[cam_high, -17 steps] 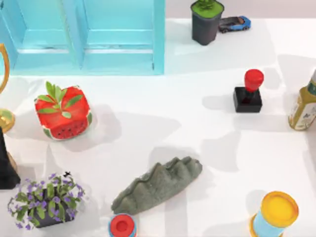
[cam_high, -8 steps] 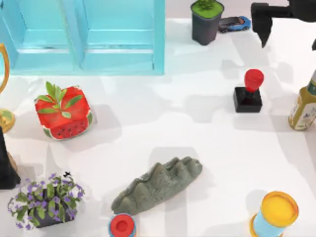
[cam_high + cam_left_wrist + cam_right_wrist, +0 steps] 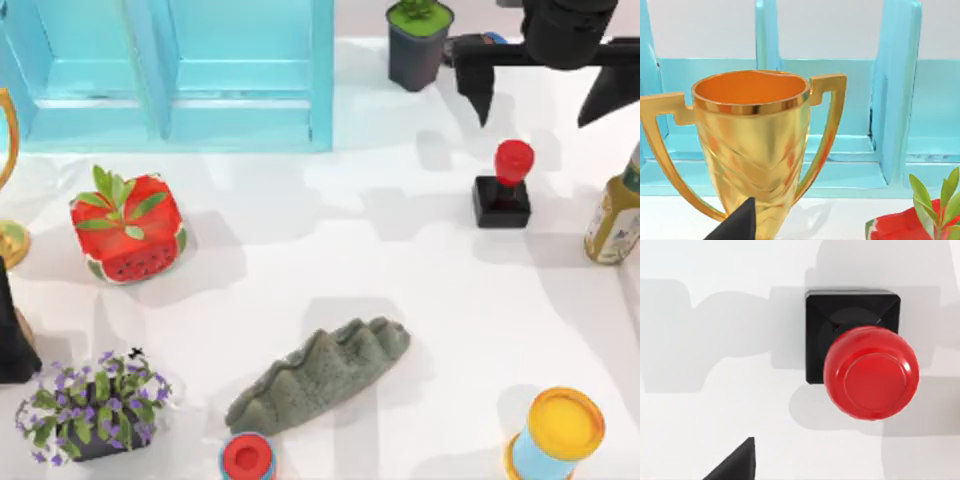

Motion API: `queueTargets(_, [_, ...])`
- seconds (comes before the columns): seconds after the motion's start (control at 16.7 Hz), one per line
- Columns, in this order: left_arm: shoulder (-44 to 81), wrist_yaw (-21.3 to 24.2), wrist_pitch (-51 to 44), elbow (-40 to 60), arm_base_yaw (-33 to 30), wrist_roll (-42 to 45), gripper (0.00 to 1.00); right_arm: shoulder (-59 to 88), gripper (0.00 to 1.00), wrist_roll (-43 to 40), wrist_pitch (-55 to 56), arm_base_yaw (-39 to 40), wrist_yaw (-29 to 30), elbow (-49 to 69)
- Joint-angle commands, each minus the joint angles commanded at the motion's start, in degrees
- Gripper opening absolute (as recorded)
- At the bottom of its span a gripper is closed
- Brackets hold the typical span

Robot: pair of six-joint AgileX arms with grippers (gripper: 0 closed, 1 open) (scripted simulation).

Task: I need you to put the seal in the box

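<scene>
Blue box (image 3: 170,75) sits open at the surface's far left corner, ready to receive. Right gripper (image 3: 545,85) hangs above the far right edge, fingers (image 3: 478,88) spread wide and empty, likely lining up a top-down grasp. The seal (image 3: 503,186) stands upright on the surface just nearer than the gripper, knob tilted, well apart from the box; left arm is parked by the trophy (image 3: 752,145).

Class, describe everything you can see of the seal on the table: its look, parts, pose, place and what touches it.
The seal has a black square block base and a glossy red rounded knob handle, plastic-looking. It stands upright on the white table, toward the top view's right side, beside an olive bottle. Nothing but the table touches it. The right gripper hangs open above and beyond it, fingers apart; the right wrist view looks down onto the knob.
</scene>
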Motion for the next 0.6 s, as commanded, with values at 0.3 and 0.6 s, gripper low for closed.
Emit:
queueTargets(0.3, [0.0, 0.0, 0.0, 0.0, 0.0, 0.0, 1.00, -0.2, 1.00, -0.1, 0.7, -0.1, 0.0, -0.9])
queueTargets(0.6, [0.0, 0.0, 0.0, 0.0, 0.0, 0.0, 1.00, -0.8, 1.00, 0.8, 6.4, 0.8, 0.1, -7.3])
